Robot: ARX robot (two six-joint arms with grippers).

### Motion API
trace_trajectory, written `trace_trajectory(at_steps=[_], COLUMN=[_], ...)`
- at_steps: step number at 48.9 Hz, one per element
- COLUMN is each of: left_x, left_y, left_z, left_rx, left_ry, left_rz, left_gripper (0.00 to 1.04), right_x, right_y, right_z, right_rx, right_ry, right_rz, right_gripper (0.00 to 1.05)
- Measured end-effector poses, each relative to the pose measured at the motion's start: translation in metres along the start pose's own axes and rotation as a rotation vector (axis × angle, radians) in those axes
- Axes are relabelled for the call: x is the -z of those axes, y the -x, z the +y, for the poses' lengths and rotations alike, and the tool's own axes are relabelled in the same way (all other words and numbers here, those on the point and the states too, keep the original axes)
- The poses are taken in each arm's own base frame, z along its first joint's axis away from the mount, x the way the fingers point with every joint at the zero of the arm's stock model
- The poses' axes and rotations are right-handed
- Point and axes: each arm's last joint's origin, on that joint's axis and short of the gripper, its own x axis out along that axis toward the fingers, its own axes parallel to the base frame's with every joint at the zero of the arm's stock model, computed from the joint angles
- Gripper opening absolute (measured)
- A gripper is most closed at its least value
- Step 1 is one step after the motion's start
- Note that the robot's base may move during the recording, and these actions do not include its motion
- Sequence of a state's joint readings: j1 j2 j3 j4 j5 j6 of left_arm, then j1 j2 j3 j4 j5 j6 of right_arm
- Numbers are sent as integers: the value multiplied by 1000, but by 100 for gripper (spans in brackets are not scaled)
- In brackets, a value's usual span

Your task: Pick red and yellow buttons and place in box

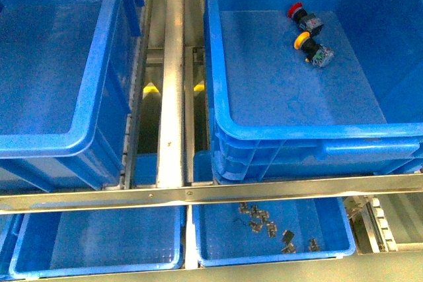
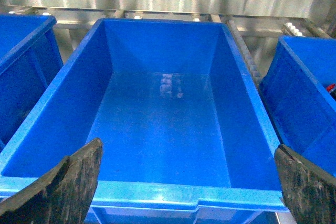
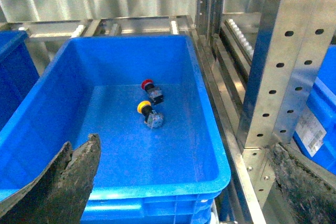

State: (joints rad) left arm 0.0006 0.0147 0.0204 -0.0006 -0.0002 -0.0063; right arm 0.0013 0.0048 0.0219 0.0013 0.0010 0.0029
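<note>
The red button (image 1: 299,12) and the yellow button (image 1: 307,44) lie side by side on the floor of the large blue box (image 1: 219,97) on the right, near its far side. Both also show in the right wrist view: red button (image 3: 149,86), yellow button (image 3: 146,109), box (image 3: 157,191). My right gripper (image 3: 186,142) hangs open over that box's near rim, well short of the buttons. A second, empty large blue box (image 1: 86,113) stands at the left. My left gripper (image 2: 187,144) is open above this second box's near rim (image 2: 157,195). Neither arm shows in the front view.
A steel rail (image 1: 173,64) runs between the two boxes, and a steel crossbar (image 1: 198,193) runs along their front. Below it sit two shallow blue trays, one bare (image 1: 99,242) and one (image 1: 330,246) holding several small metal parts (image 1: 264,219). A perforated steel upright (image 3: 278,51) stands beside the right box.
</note>
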Motion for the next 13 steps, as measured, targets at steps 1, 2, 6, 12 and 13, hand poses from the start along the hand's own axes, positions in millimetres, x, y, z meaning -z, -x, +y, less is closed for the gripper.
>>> trace_trajectory(at_steps=[1, 2, 6, 12, 13], left_x=[0, 0, 0, 0, 0], left_y=[0, 0, 0, 0, 0], left_z=[0, 0, 0, 0, 0], left_rx=[0, 0, 0, 0, 0], left_ry=[0, 0, 0, 0, 0], left_rz=[0, 0, 0, 0, 0], left_gripper=[97, 97, 97, 97, 97], right_x=[0, 0, 0, 0, 0], right_y=[0, 0, 0, 0, 0], right_z=[0, 0, 0, 0, 0], right_rx=[0, 0, 0, 0, 0], right_ry=[0, 0, 0, 0, 0], right_rz=[0, 0, 0, 0, 0], right_gripper=[99, 99, 99, 99, 99])
